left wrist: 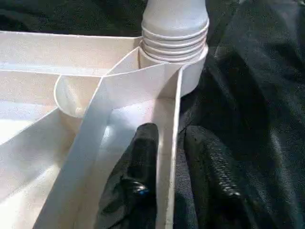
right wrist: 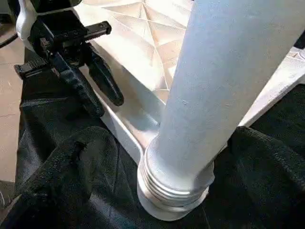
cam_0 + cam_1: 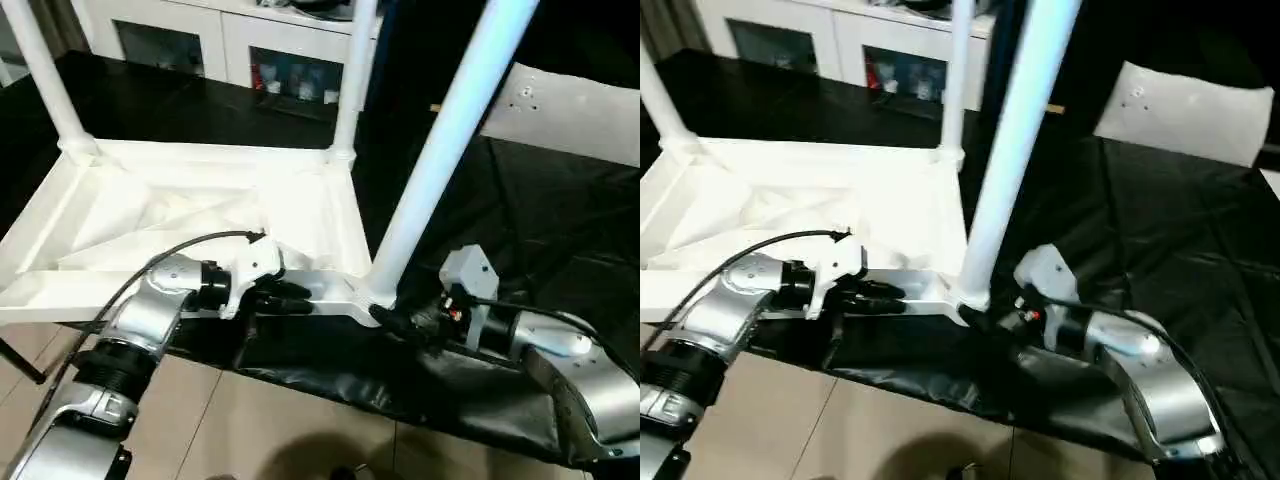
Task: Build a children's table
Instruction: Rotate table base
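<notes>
Left tool (image 3: 285,298) clamps something white; right tool (image 3: 400,322) reaches low, its fingers seemingly hidden.

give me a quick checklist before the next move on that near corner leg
1. Left gripper pinching the tabletop near rim, one finger each side: ok.
2. Near leg standing in its corner socket: ok.
3. Leg fully home: cannot tell, ribs at its base show above the socket.
4. Right gripper at the leg's base: ok; grip: cannot tell.
5. Two far legs upright in their sockets: ok.
6. Fourth leg fitted: cannot tell, that corner is out of frame.
</notes>
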